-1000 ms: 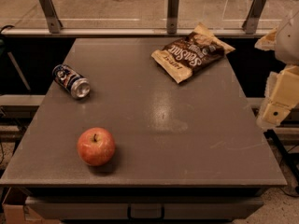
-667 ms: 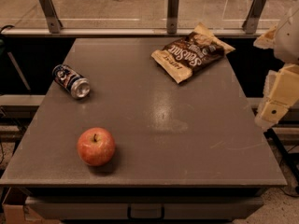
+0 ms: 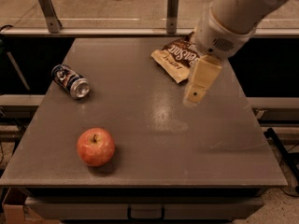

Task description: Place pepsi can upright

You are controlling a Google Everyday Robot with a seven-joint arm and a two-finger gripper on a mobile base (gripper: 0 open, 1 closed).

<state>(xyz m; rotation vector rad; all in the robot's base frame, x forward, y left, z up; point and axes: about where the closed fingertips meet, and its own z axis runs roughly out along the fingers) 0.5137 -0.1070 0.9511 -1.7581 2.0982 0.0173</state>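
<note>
The pepsi can (image 3: 71, 80) is dark blue with a silver top. It lies on its side near the left edge of the grey table (image 3: 154, 148), its top pointing to the front right. My gripper (image 3: 196, 91) hangs over the table's middle right, just in front of the brown snack bag (image 3: 174, 58). It is far to the right of the can and holds nothing that I can see. The white arm above it covers part of the bag.
A red apple (image 3: 96, 147) stands at the front left of the table. A rail with metal posts (image 3: 173, 6) runs behind the table's far edge. Dark gaps drop away on both sides of the table.
My arm has swung in from the table's right edge and now hangs over the table in front of the snack bag. The can, apple and bag have not moved.
</note>
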